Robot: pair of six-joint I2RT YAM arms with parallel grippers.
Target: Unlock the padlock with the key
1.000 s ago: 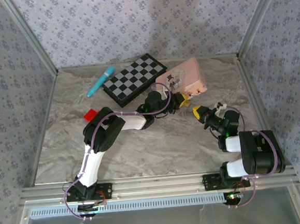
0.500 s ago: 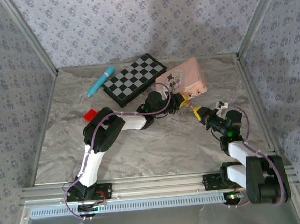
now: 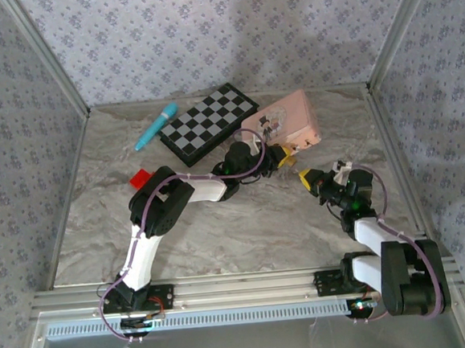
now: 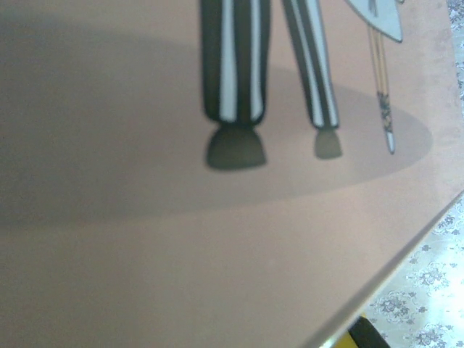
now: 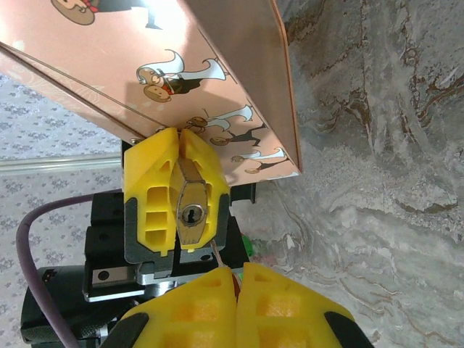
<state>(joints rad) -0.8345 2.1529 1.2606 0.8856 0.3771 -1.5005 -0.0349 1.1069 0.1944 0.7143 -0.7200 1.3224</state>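
Yellow left tool (image 5: pixel 179 154) clamping padlock (image 5: pixel 191 215), right tool (image 5: pixel 238 284) pinching key (image 5: pixel 217 255) just below it.

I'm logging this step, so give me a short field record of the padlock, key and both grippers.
left gripper: shut on the padlock, at the edge of the pink tin
right gripper: shut on the key
padlock: brass, keyhole facing the right wrist camera
key: thin blade, tip at the padlock's lower edge, not in the keyhole
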